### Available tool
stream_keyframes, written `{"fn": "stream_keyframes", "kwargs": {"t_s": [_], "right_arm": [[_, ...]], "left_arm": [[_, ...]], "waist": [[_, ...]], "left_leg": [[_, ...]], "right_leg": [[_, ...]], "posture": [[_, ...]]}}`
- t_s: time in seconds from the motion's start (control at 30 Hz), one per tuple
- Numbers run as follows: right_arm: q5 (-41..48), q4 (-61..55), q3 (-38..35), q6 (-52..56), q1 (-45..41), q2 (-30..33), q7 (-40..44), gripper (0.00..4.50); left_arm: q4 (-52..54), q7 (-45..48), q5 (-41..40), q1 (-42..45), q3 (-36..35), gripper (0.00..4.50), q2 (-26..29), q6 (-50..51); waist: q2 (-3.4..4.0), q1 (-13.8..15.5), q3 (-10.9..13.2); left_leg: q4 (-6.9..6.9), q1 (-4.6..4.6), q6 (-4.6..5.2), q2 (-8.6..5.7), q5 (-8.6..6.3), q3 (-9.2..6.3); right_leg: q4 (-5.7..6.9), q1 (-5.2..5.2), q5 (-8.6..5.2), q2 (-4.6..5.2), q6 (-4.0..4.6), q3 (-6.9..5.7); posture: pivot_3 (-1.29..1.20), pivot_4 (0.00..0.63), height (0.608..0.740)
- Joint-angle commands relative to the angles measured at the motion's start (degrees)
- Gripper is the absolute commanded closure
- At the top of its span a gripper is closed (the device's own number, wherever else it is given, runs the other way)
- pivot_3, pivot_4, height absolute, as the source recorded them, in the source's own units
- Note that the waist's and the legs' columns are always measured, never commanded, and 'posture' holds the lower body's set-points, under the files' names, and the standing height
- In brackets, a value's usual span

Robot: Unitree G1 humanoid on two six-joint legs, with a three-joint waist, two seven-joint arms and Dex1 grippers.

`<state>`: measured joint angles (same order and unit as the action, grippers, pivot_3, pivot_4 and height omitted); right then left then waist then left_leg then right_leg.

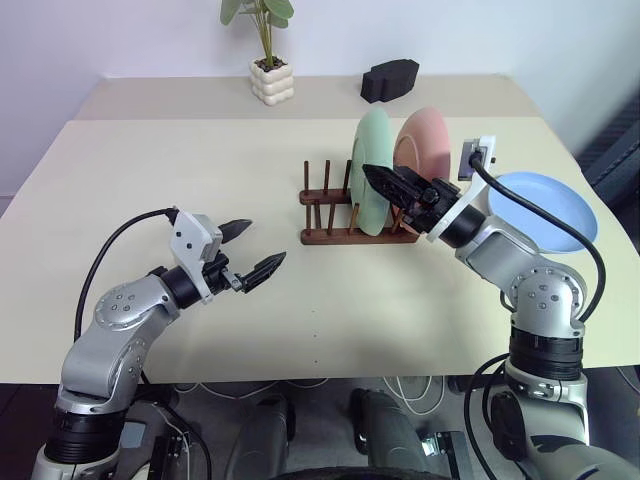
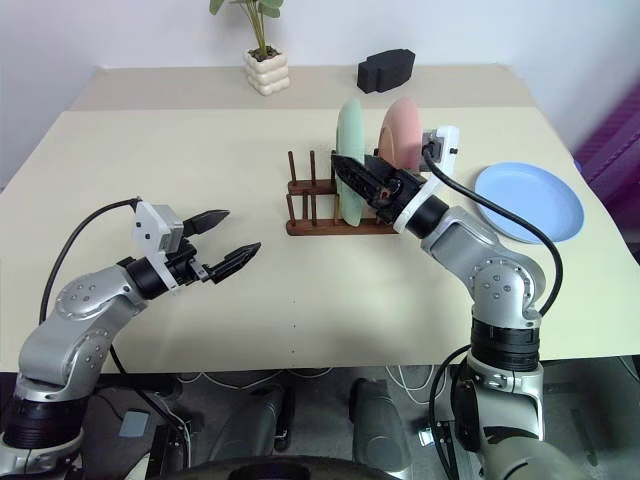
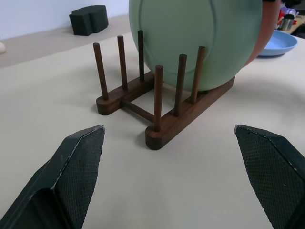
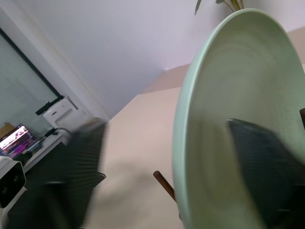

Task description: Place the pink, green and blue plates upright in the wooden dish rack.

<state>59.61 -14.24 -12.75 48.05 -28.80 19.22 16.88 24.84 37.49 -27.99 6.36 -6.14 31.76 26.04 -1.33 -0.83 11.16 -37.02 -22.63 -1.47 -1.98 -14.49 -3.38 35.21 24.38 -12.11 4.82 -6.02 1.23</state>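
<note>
Your right claw [image 1: 385,186] straddles the upright green plate [image 1: 372,160] in the wooden dish rack [image 1: 330,236], fingers spread. Back straight out without nudging it. Left claw [image 1: 252,250] is spread, idle.

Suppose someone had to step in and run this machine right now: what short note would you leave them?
Left tool: open, holding nothing, hovering over the table short of the wooden dish rack.
Right tool: fingers spread either side of the green plate's rim; a grip can't be confirmed.
Done: green plate and pink plate stand upright in the rack, pink to the right of green.
Left: the blue plate lies flat on the table beside the right arm. Draw the right tool off the green plate, then stand the blue one in the free pegs.
</note>
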Motion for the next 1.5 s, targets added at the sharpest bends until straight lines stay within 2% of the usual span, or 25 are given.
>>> {"fn": "stream_keyframes", "kwargs": {"t_s": [0.03,0.53,0.7,0.83,0.9,0.93,1.03,1.1,1.2,1.33,1.5], "right_arm": [[-0.6,-1.8,-0.6,-2.0,-0.2,0.4,1.5,0.06],[-0.2,-5.5,-2.7,-4.9,-8.6,5.3,4.5,0.06],[-4.5,0.0,-7.9,-8.6,-11.3,14.4,9.1,0.06],[-9.5,6.3,-11.2,-12.0,-9.6,22.0,13.4,0.06],[-13.0,10.8,-13.2,-14.1,-7.3,26.3,16.3,0.57],[-14.3,12.7,-14.0,-15.2,-6.3,28.0,17.4,0.57],[-18.5,18.4,-15.9,-18.7,-3.7,31.8,19.5,0.04],[-22.8,22.2,-16.1,-21.9,-1.6,34.2,20.2,0.04],[-27.1,25.5,-14.6,-24.6,2.7,36.7,23.7,0.04],[-38.7,30.1,-6.7,-30.6,10.1,40.5,26.8,0.04],[-47.0,37.7,1.7,-33.6,7.1,38.4,25.9,0.04]], "left_arm": [[2.0,0.1,-0.1,-0.3,-0.7,0.0,0.4,-0.7],[1.7,0.1,-0.1,-0.3,-0.2,0.0,0.4,-0.5],[1.8,0.2,-0.2,-0.5,-0.2,0.0,0.4,-0.6],[1.4,0.5,-0.3,-0.4,0.1,0.0,0.3,-0.8],[0.9,0.7,-0.2,0.1,0.5,0.0,0.1,-0.8],[0.7,0.8,-0.2,0.3,0.7,0.0,0.1,-0.9],[0.0,1.4,-0.1,0.9,1.2,0.0,0.0,-0.9],[-0.8,1.9,0.2,1.6,1.6,0.0,0.0,-1.0],[-1.6,2.4,0.4,2.4,2.1,0.0,0.0,-1.2],[-2.6,3.0,0.5,3.2,2.5,0.0,-0.1,-1.5],[-3.3,3.9,0.5,4.0,3.4,0.0,-0.3,-1.5]], "waist": [[0.0,0.0,0.0],[0.06,0.0,0.0],[0.08,0.3,0.0],[0.08,0.2,0.0],[0.09,0.2,0.1],[0.09,0.2,0.1],[0.11,0.2,0.1],[0.13,0.2,0.0],[0.16,0.1,0.0],[0.17,0.0,0.0],[0.3,-0.3,0.0]], "left_leg": [[0.0,0.0,0.0,0.0,0.0,0.0],[0.0,-0.01,0.0,0.03,0.0,0.0],[-0.02,-0.07,0.0,0.01,0.0,0.0],[-0.08,-0.19,0.03,-0.02,-0.02,0.11],[-0.07,-0.19,0.04,0.0,-0.02,0.13],[-0.06,-0.18,0.04,0.0,-0.02,0.14],[-0.08,-0.19,0.04,-0.01,-0.02,0.21],[-0.08,-0.18,0.04,-0.01,-0.02,0.23],[-0.08,-0.16,0.05,-0.03,-0.02,0.27],[-0.1,-0.16,0.06,-0.04,-0.03,0.28],[-0.11,0.01,0.06,-0.04,-0.03,0.5]], "right_leg": [[0.0,0.0,0.0,0.0,0.0,0.0],[-0.03,0.0,0.0,-0.02,0.0,0.0],[-0.1,-0.01,-0.01,-0.02,0.01,-0.02],[-0.19,-0.02,-0.03,-0.01,0.03,-0.05],[-0.19,-0.02,-0.03,-0.02,0.03,-0.06],[-0.18,-0.01,-0.03,-0.02,0.03,-0.06],[-0.19,-0.01,-0.03,-0.01,0.03,-0.04],[-0.19,-0.01,-0.03,-0.02,0.03,-0.03],[-0.18,-0.01,-0.03,-0.03,0.03,-0.02],[-0.18,-0.02,-0.03,-0.04,0.02,-0.01],[-0.1,-0.02,-0.03,-0.05,0.03,0.17]], "posture": [[0.0,0.15,0.73],[0.0,0.15,0.73],[0.0,0.15,0.73],[0.0,0.15,0.73],[0.0,0.15,0.73],[0.0,0.15,0.73],[0.0,0.15,0.73],[0.0,0.15,0.73],[0.0,0.15,0.73],[0.0,0.15,0.73],[0.0,0.15,0.73]]}}
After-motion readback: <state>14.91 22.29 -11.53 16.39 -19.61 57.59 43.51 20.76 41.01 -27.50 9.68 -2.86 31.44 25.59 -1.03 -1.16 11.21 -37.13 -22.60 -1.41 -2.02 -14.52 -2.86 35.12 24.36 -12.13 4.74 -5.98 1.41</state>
